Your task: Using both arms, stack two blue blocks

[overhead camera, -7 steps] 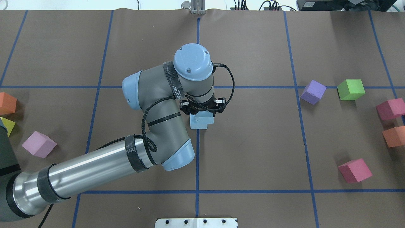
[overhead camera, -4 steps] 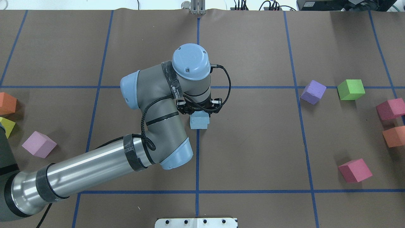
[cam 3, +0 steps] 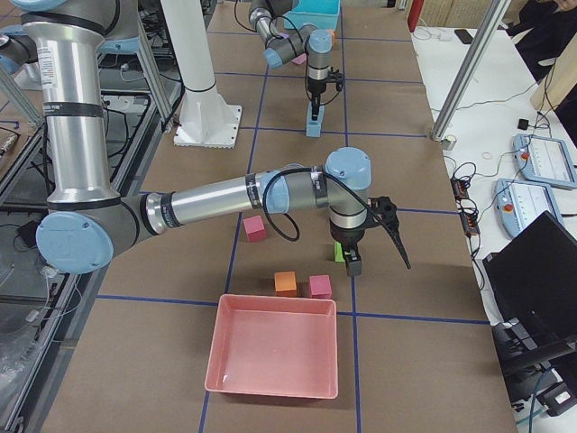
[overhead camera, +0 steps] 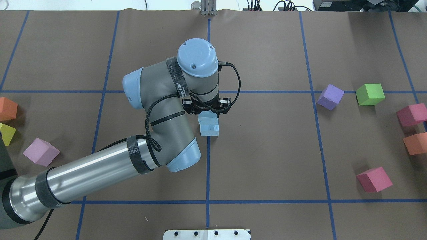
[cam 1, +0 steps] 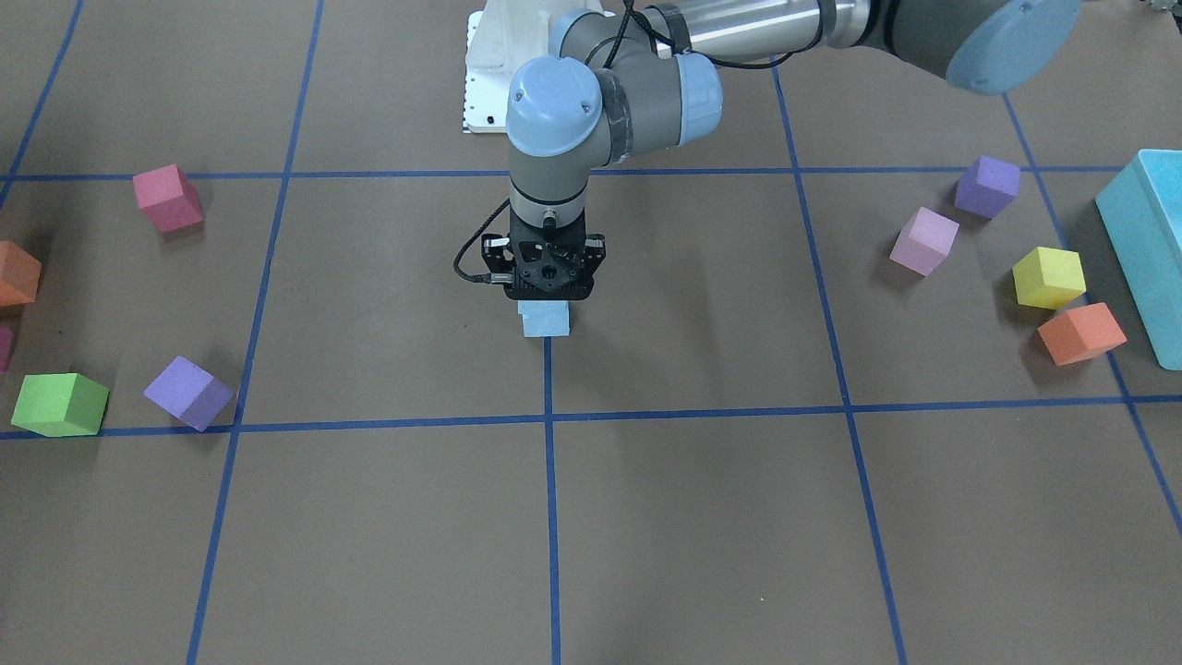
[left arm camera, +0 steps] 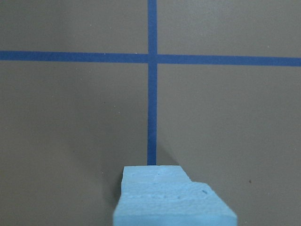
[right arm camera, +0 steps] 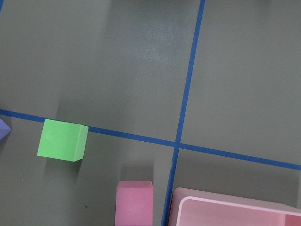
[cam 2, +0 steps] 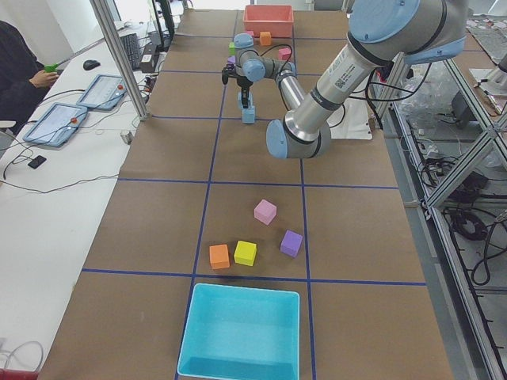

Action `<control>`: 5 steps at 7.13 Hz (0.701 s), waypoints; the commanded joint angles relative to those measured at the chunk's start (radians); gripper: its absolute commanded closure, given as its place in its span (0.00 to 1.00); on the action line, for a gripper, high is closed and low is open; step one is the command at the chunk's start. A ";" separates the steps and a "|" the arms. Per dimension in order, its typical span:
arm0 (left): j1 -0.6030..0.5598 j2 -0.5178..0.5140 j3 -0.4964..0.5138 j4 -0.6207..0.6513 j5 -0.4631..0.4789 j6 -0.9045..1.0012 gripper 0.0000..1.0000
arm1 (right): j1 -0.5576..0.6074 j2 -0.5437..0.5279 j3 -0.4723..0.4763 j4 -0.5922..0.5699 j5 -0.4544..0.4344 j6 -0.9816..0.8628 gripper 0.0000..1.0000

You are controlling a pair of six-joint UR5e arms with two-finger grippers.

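Two light blue blocks sit one on the other on the table's middle blue line. The lower blue block point(overhead camera: 210, 131) rests on the table. The upper blue block point(overhead camera: 206, 118) lies on it, offset a little left. My left gripper point(overhead camera: 206, 108) stands straight over them, shut on the upper blue block point(cam 1: 545, 308); its fingers are mostly hidden under the wrist. The left wrist view shows the stepped blue blocks point(left arm camera: 174, 200) at the bottom edge. My right gripper point(cam 3: 377, 262) hovers far right above a green cube point(right arm camera: 62, 140); it is open.
Loose cubes lie right: purple point(overhead camera: 330, 96), green point(overhead camera: 369, 94), pink-red point(overhead camera: 413, 114), orange point(overhead camera: 416, 143), pink-red point(overhead camera: 374, 179). Left: orange point(overhead camera: 7, 109), yellow point(overhead camera: 6, 132), pink point(overhead camera: 41, 152). A turquoise bin point(cam 2: 242, 332) and a red bin point(cam 3: 275, 356) stand at the table's ends.
My left gripper has carried the upper blue block leftward, from overhanging the lower block's right side to sitting slightly left of it. The wrist has shifted left and away from the robot.
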 commanded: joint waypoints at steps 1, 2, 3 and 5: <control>-0.001 0.002 0.006 0.000 0.000 0.011 0.50 | 0.000 0.004 0.000 0.000 0.000 0.000 0.00; -0.001 0.002 0.006 0.000 0.000 0.011 0.50 | 0.000 0.005 -0.002 0.000 0.000 0.000 0.00; -0.001 0.002 0.006 0.000 0.000 0.009 0.50 | 0.000 0.005 0.000 -0.002 0.000 0.000 0.00; 0.000 0.017 0.003 -0.003 -0.003 0.009 0.48 | 0.000 0.011 -0.005 -0.005 0.000 0.000 0.00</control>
